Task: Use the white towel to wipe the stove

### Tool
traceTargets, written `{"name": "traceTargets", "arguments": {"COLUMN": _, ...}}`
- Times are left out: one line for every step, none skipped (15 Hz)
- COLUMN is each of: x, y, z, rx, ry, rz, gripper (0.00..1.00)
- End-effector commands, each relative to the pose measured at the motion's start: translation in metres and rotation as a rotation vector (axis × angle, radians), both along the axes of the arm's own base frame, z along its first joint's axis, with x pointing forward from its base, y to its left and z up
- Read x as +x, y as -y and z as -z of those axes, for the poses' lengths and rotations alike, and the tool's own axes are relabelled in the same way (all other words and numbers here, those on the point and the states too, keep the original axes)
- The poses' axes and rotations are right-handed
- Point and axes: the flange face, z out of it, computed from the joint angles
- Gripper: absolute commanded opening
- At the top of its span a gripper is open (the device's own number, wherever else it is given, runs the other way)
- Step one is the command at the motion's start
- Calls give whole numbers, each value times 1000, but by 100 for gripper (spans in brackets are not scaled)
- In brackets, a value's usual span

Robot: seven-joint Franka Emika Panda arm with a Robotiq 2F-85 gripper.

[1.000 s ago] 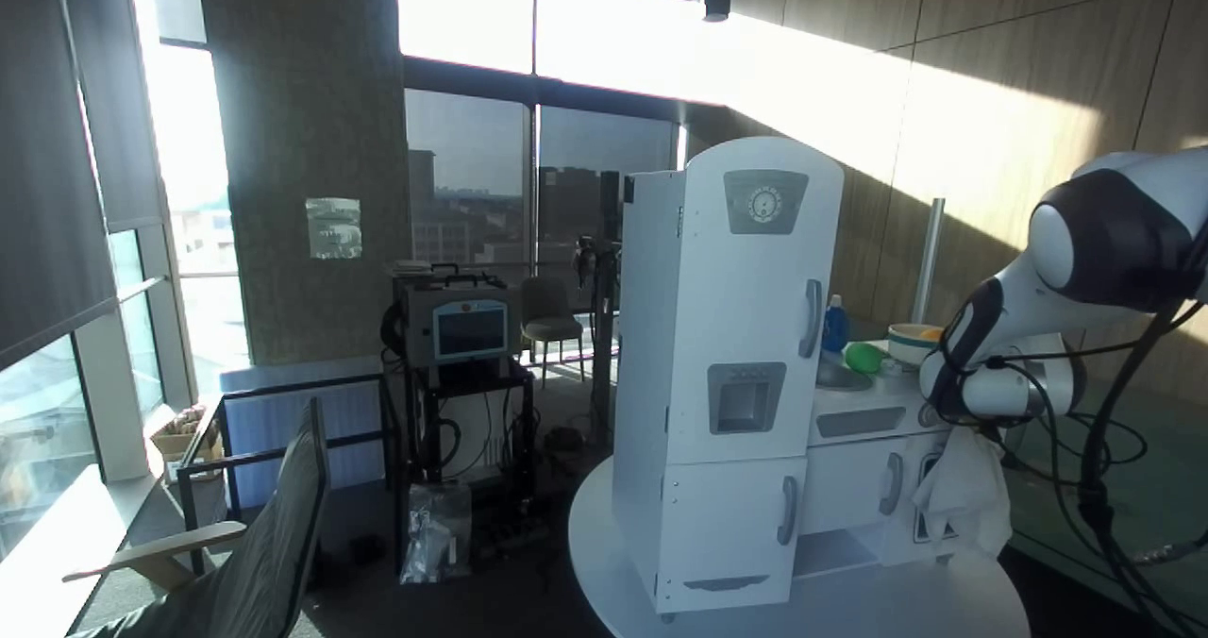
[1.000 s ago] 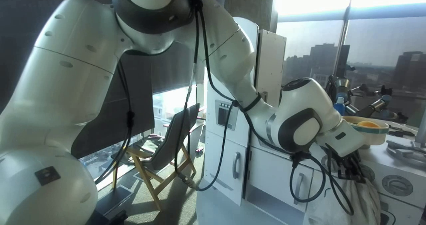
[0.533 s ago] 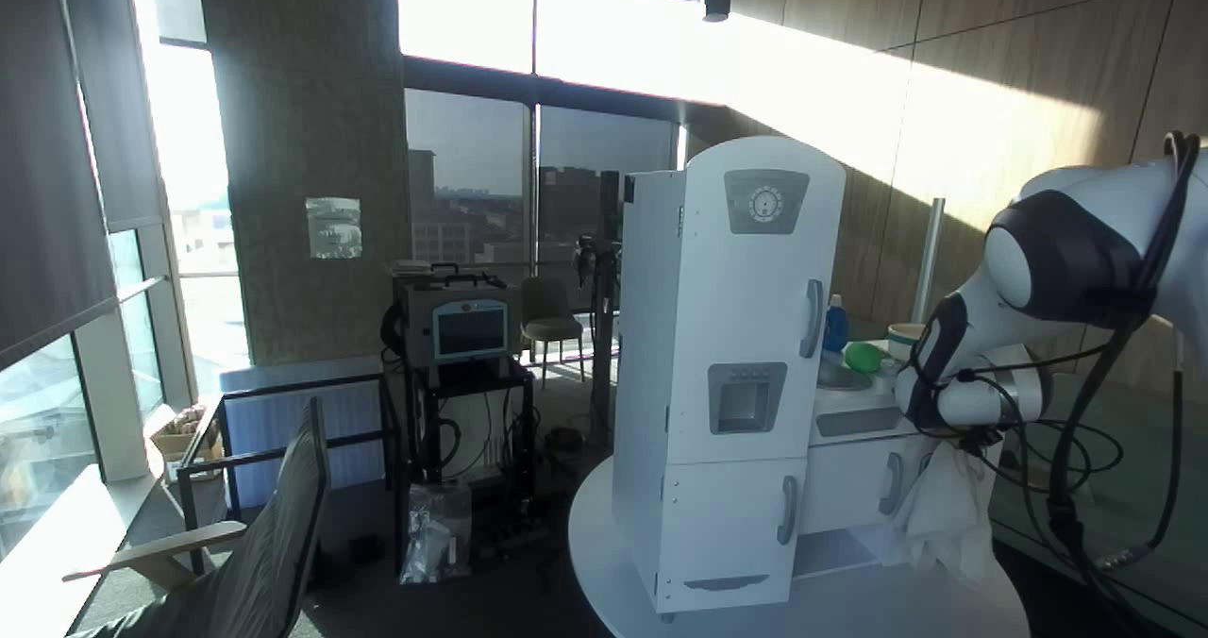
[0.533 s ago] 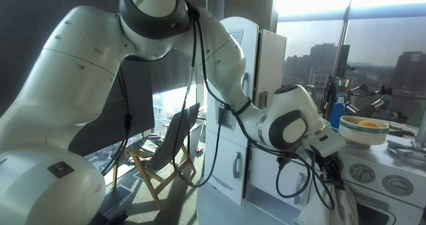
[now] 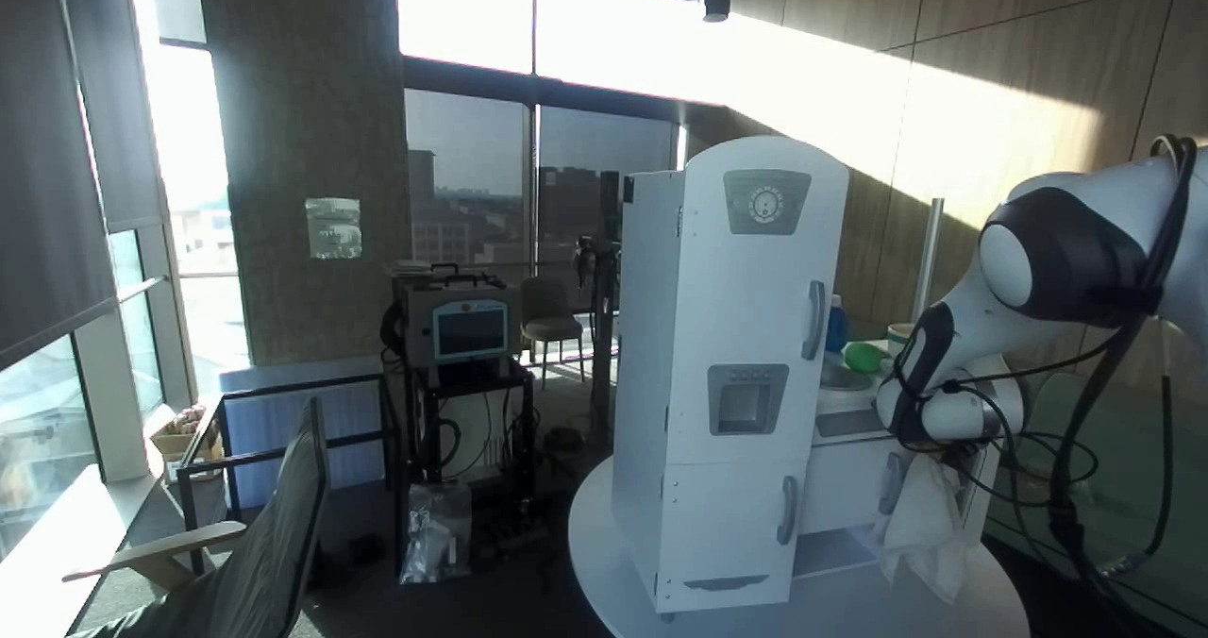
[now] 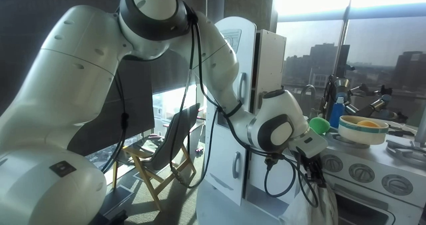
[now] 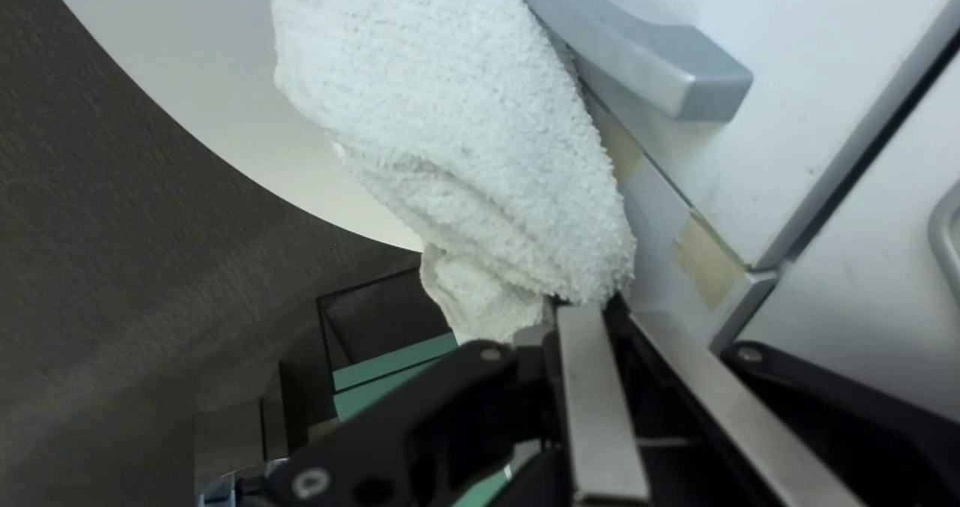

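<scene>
The white towel hangs from my gripper, whose fingers are shut on its upper end in the wrist view. The limp towel also shows in both exterior views. It hangs in front of the stove, a low white toy unit with knobs and an oven door. In the wrist view, the towel lies close beside a grey door handle of the unit; I cannot tell if they touch. In an exterior view, the gripper is just below the stove's top edge, left of the oven door. The pinched towel part is hidden.
The tall white fridge cabinet stands beside the stove. On the stove top are a bowl with an orange item, a green item and a blue bottle. A white round table is underneath. Cables hang from the arm.
The arm, gripper and towel have moved left in both exterior views, along the stove front toward the fridge cabinet. More knobs, the oven door and the green item show now. The towel stays gripped.
</scene>
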Motion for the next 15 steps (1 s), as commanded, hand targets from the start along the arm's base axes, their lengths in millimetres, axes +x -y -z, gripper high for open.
{"name": "traceTargets", "arguments": {"x": -14, "y": -19, "z": -36, "rx": -93, "ry": 109, "rz": -106, "gripper": 3}}
{"name": "traceTargets", "arguments": {"x": -23, "y": -24, "z": -39, "rx": -109, "ry": 125, "rz": -128, "gripper": 3}}
{"name": "traceTargets", "arguments": {"x": -31, "y": -30, "z": -46, "rx": -135, "ry": 155, "rz": -160, "gripper": 3}}
{"name": "traceTargets", "arguments": {"x": -37, "y": -40, "z": -54, "rx": -146, "ry": 193, "rz": -196, "gripper": 3}}
{"name": "traceTargets", "arguments": {"x": -46, "y": -51, "z": -62, "rx": -154, "ry": 227, "rz": -237, "gripper": 3}}
{"name": "traceTargets", "arguments": {"x": -53, "y": -63, "z": -69, "rx": -159, "ry": 256, "rz": -280, "gripper": 3}}
{"name": "traceTargets", "arguments": {"x": -59, "y": -73, "z": -76, "rx": -164, "ry": 282, "rz": -324, "gripper": 3}}
{"name": "traceTargets", "arguments": {"x": -64, "y": -84, "z": -81, "rx": -169, "ry": 302, "rz": -370, "gripper": 3}}
{"name": "traceTargets", "arguments": {"x": -68, "y": -94, "z": -87, "rx": -169, "ry": 324, "rz": -411, "gripper": 3}}
{"name": "traceTargets", "arguments": {"x": -70, "y": -101, "z": -100, "rx": -216, "ry": 329, "rz": -460, "gripper": 3}}
{"name": "traceTargets", "arguments": {"x": -70, "y": -108, "z": -98, "rx": -212, "ry": 335, "rz": -506, "gripper": 3}}
{"name": "traceTargets", "arguments": {"x": -67, "y": -114, "z": -109, "rx": -239, "ry": 341, "rz": -555, "gripper": 4}}
{"name": "traceTargets", "arguments": {"x": -65, "y": -118, "z": -119, "rx": -265, "ry": 351, "rz": -597, "gripper": 4}}
{"name": "traceTargets", "arguments": {"x": -60, "y": -120, "z": -128, "rx": -284, "ry": 349, "rz": -627, "gripper": 4}}
{"name": "traceTargets", "arguments": {"x": -52, "y": -119, "z": -134, "rx": -303, "ry": 344, "rz": -644, "gripper": 4}}
